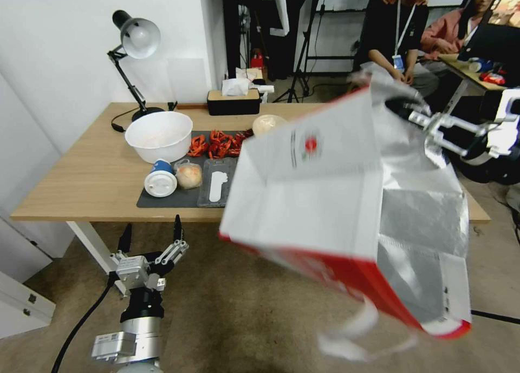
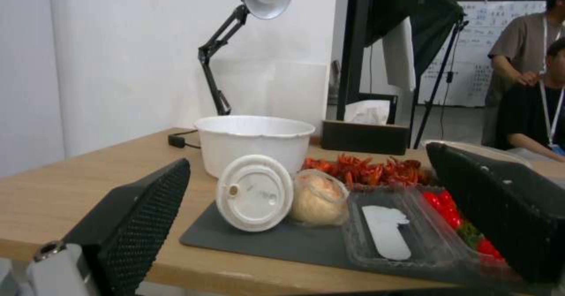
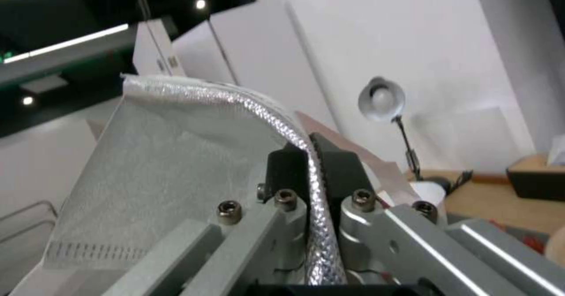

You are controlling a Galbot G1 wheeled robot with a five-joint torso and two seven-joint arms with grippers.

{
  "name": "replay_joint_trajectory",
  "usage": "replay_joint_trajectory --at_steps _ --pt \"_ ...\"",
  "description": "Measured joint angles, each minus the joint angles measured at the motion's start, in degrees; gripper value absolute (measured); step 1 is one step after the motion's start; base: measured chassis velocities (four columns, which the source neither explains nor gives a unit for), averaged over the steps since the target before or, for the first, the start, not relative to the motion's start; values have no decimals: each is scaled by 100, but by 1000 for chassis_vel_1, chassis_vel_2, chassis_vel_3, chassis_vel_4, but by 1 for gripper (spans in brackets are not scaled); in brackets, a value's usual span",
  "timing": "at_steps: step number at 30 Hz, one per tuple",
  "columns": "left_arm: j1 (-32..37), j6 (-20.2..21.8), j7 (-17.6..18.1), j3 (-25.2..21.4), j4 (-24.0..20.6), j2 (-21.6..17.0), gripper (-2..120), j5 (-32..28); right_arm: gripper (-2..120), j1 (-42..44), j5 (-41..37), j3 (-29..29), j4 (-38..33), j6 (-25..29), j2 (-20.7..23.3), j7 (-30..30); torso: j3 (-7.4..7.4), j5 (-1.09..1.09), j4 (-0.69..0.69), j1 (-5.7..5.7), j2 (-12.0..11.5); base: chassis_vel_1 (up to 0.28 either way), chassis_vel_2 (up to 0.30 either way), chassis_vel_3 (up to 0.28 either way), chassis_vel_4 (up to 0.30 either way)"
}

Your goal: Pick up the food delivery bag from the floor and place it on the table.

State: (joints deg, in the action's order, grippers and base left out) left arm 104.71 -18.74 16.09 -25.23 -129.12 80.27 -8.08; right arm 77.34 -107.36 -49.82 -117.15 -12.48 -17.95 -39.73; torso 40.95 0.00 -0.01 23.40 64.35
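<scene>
In the head view, we are carrying the food delivery bag [image 1: 346, 200] in the air with our right gripper [image 1: 403, 106]. The gripper is closed on the foil rim at the top corner of the bag, so the bag is hanging below it, tilted, with the red bottom swinging toward us and the white strap handles dangling loose underneath. The bag is already off the floor [image 1: 244, 319] and is hanging in front of the near edge of the table [image 1: 81, 183], not yet resting on it. We think this one-corner hold is the reason for the tilt. Our left gripper [image 1: 150, 235] is waiting low, just in front of the table edge, with its fingers spread apart and nothing between them.

In the left wrist view, the two black pads [image 2: 135, 225] are standing wide open and empty. Beyond them, on the dark mat [image 2: 276, 243], are lying a cup on its side [image 2: 254, 193], a white bowl [image 2: 253, 141] and a clear tray [image 2: 406, 234], so that part of the table is occupied.

In the right wrist view, the fingers [image 3: 341, 172] are pinching the silver foil edge [image 3: 294, 132] tightly between them, and the foil is folding over them.
</scene>
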Motion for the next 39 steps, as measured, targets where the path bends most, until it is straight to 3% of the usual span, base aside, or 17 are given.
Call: replay_joint_trajectory --at_steps 14,29,39 --pt "55 -57 10 -11 5 50 100 93 0 -825 -415 446 -100 812 -488 1729 -1 0 1 -1 -3 0 0 0 0" --pt "66 -54 27 -42 75 43 100 134 0 -1452 -609 701 173 1278 -1068 2594 -2 0 1 -1 -4 0 0 0 0" --pt "115 -66 35 -19 98 74 100 225 0 -1657 -694 678 401 1613 -1198 3100 -2 0 1 -1 -4 0 0 0 0"
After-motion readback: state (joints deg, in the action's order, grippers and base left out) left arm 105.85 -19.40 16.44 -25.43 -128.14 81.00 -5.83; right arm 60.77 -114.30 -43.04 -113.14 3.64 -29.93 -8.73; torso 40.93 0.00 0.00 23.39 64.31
